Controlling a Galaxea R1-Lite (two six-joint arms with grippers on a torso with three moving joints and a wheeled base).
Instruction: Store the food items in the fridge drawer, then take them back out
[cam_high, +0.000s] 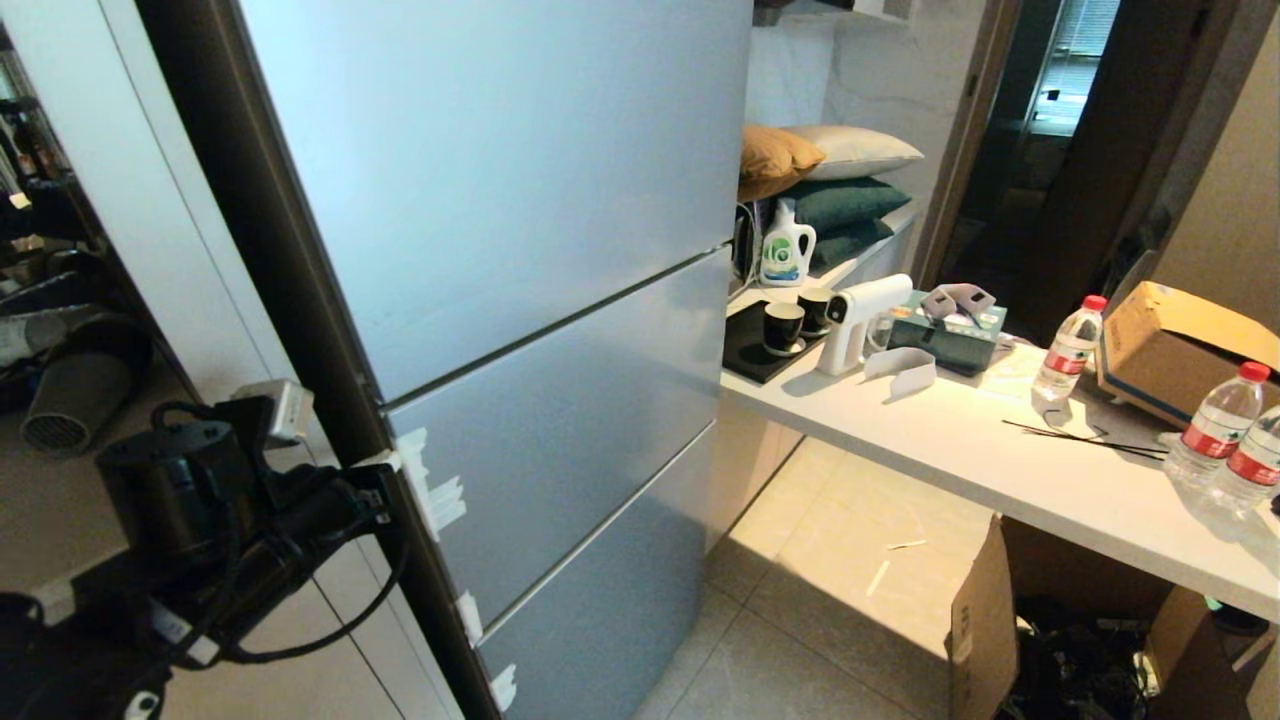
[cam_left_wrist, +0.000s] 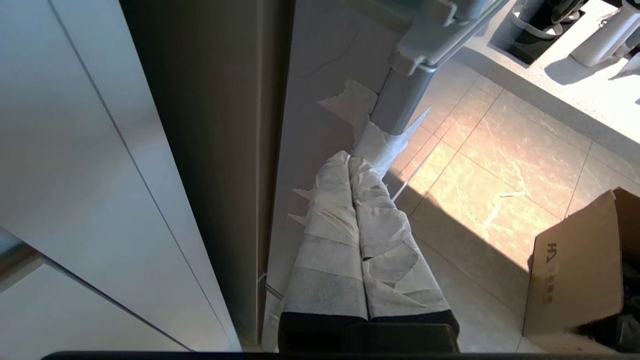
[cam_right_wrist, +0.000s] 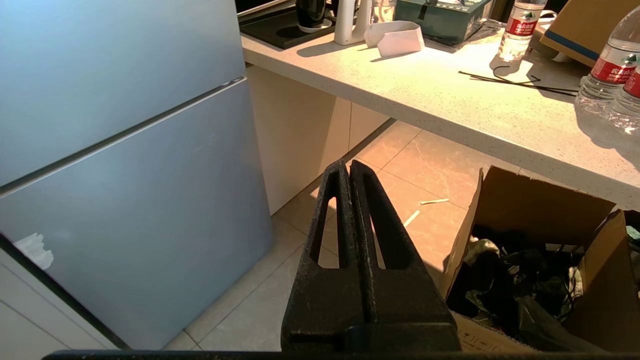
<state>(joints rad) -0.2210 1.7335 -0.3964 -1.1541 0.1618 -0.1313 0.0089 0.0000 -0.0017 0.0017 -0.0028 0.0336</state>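
Note:
The fridge drawer (cam_high: 560, 440) is the middle silver-blue front and sits flush with the fronts above and below. White tape scraps (cam_high: 440, 500) cling to its left edge. My left gripper (cam_left_wrist: 350, 159) has tape-wrapped fingers pressed together, holding nothing. Its tips rest at the drawer's taped side edge (cam_left_wrist: 400, 100), along the fridge's side wall. In the head view the left arm (cam_high: 200, 500) reaches in from the left to that edge. My right gripper (cam_right_wrist: 346, 167) hangs shut and empty over the floor, to the right of the fridge. The food items are out of view.
A white counter (cam_high: 960, 440) stands right of the fridge with water bottles (cam_high: 1068, 350), a white spray gun (cam_high: 850, 320), black cups on a tray (cam_high: 785, 325) and a cardboard box (cam_high: 1180, 345). An open carton (cam_high: 985, 620) sits on the tiled floor below. White cabinet panels (cam_left_wrist: 75, 150) flank the fridge's left.

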